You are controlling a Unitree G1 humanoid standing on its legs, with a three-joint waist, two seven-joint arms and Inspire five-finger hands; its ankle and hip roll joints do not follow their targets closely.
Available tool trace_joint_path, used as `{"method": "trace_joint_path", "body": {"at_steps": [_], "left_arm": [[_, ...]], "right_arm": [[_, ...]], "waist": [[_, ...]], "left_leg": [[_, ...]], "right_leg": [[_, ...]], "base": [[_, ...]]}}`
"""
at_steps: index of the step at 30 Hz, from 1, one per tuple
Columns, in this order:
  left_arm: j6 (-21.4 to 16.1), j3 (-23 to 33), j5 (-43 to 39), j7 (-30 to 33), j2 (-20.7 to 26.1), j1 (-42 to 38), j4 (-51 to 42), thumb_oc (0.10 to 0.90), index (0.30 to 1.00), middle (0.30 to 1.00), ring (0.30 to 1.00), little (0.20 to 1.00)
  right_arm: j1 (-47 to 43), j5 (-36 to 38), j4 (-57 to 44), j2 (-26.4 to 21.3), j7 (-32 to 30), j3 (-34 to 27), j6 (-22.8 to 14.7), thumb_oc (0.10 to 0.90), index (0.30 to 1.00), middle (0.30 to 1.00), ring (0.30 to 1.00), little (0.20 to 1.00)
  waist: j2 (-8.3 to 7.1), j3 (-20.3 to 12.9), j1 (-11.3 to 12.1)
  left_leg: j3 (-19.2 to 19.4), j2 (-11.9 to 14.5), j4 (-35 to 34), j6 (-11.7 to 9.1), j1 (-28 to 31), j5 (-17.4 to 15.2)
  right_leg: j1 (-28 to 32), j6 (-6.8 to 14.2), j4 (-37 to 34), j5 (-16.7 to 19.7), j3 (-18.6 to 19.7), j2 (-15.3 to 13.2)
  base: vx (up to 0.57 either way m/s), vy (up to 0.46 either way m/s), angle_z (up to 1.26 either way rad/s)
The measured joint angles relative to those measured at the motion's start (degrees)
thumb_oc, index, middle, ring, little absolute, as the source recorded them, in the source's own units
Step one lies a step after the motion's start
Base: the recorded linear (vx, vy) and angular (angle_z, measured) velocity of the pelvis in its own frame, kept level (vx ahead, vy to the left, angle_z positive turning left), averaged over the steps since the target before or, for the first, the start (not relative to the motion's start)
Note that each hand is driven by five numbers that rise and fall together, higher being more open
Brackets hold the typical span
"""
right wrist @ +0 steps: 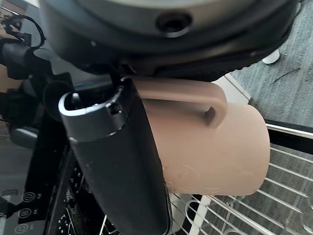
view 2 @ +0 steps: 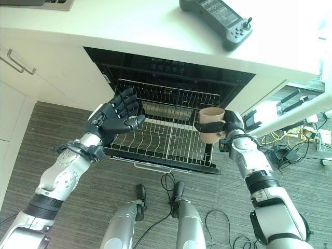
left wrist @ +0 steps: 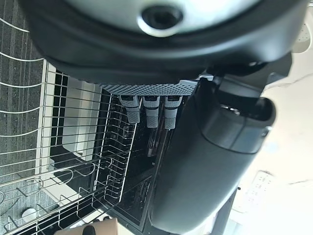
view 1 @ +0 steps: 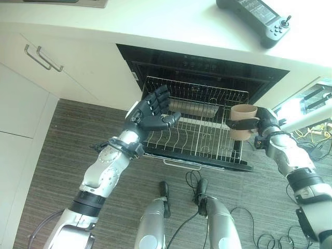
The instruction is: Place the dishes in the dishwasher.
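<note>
A silver wire dish rack [view 1: 194, 127] stands pulled out of the open black dishwasher [view 1: 207, 67] beneath a white countertop [view 1: 155, 23]. Over the rack's left edge hovers the dark left hand [view 1: 150, 111], fingers spread and relaxed. At the rack's right edge the right hand [view 1: 262, 124] grips an upright tan ceramic mug [view 1: 244, 120]. A dark handheld controller [view 1: 254, 18] lies on the countertop, beyond the rack.

A dark handheld controller [view 1: 257, 17] with a small joystick lies on the white bench [view 1: 155, 23]. White cabinet door [view 1: 62, 62] with two metal bar handles [view 1: 42, 57]. Grey striped floor [view 1: 67, 135].
</note>
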Motion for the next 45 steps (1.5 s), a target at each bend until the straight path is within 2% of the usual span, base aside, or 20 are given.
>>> {"method": "trace_joint_path", "body": {"at_steps": [4, 5, 6, 12, 22, 26, 30, 45], "left_arm": [[-1.75, -0.37, -0.09, -0.70, -0.01, -0.37, 0.00, 0.800, 0.900, 0.900, 0.900, 0.900], [-1.83, -0.37, -0.09, -0.69, -0.01, -0.38, 0.00, 0.800, 0.900, 0.900, 0.900, 0.900], [-1.89, -0.60, -0.11, -0.69, -0.01, -0.43, 0.00, 0.800, 0.900, 0.900, 0.900, 0.900], [-2.00, -1.88, -1.73, -0.71, -0.05, -0.46, 0.00, 0.800, 0.900, 0.900, 0.900, 0.900], [-2.02, -1.95, -2.08, -0.70, -0.04, -0.45, 0.00, 0.800, 0.900, 0.900, 0.900, 0.900], [-2.04, -1.97, -2.08, -0.71, -0.04, -0.38, -0.01, 0.800, 0.900, 0.900, 0.900, 0.900], [-2.19, -2.72, -2.07, -0.69, -0.04, -0.40, -0.01, 0.800, 0.900, 0.900, 0.900, 0.900], [-3.04, -3.98, -2.11, -0.62, 0.06, -0.18, -0.02, 0.800, 0.900, 0.900, 0.900, 0.900]], "right_arm": [[-0.72, 0.55, 1.57, 0.34, 0.24, 0.05, -0.04, 0.408, 0.312, 0.312, 0.312, 0.312], [-1.02, 0.93, 2.19, 0.51, 0.24, 0.06, -0.13, 0.585, 0.578, 0.578, 0.578, 0.578], [-1.75, 1.49, 3.60, 0.74, 0.14, 0.17, -0.15, 0.800, 0.900, 0.900, 0.900, 0.900], [-1.99, 2.74, 3.78, 0.85, -0.35, 0.57, -0.16, 0.800, 0.900, 0.900, 0.900, 0.900], [-2.37, 2.02, 3.11, 0.77, -0.25, 0.62, -0.50, 0.800, 0.900, 0.900, 0.900, 0.900], [-2.37, -1.48, 1.50, 0.41, -0.87, 0.67, -0.64, 0.800, 0.900, 0.900, 0.900, 0.900], [-2.74, -8.29, -2.66, -0.01, -3.31, 1.35, -0.76, 0.800, 0.900, 0.900, 0.900, 0.900], [-2.69, -9.21, -4.39, -0.53, -5.37, 1.93, -0.55, 0.800, 0.900, 0.900, 0.900, 0.900]], "waist": [[0.06, 0.03, 0.15], [0.07, 0.03, 0.18], [0.13, 0.07, 0.10], [1.58, 0.82, 0.24], [1.58, 0.82, -0.12], [1.58, 0.82, -0.17], [1.58, 0.82, -0.31], [1.58, 0.83, -0.35]], "left_leg": [[-0.39, -0.39, -0.32, 0.06, -0.01, 0.46], [-0.48, -0.55, -0.64, 0.12, 0.00, 0.74], [-0.50, -0.62, -0.77, 0.20, 0.00, 0.85], [-0.71, -0.81, -1.15, 0.35, 0.00, 1.11], [-0.80, -0.82, -1.23, 0.36, 0.00, 1.24], [-0.79, -0.82, -1.26, 0.34, 0.02, 1.29], [-0.78, -0.81, -1.46, 0.32, 0.09, 1.41], [-0.69, -0.85, -2.04, 0.20, 0.63, 1.73]], "right_leg": [[-0.01, 0.00, 0.06, 0.00, -0.08, -0.27], [-0.06, 0.02, 0.01, 0.02, -0.12, -0.38], [-0.09, 0.03, 0.00, 0.04, -0.14, -0.44], [-0.08, 0.10, 0.02, 0.15, -0.54, -0.70], [-0.08, 0.10, 0.05, 0.16, -0.74, -0.75], [-0.07, 0.07, 0.05, 0.19, -0.75, -0.74], [-0.10, 0.04, 0.03, 0.20, -0.76, -0.73], [0.15, -0.01, -0.01, 0.26, -0.71, -0.71]], "base": [[0.00, 0.011, 0.05], [0.01, 0.025, 0.06], [0.01, 0.022, 0.06], [0.00, 0.009, 0.02], [0.00, 0.002, 0.00], [0.00, 0.000, 0.00], [0.00, 0.000, 0.00], [0.00, 0.000, 0.00]]}}
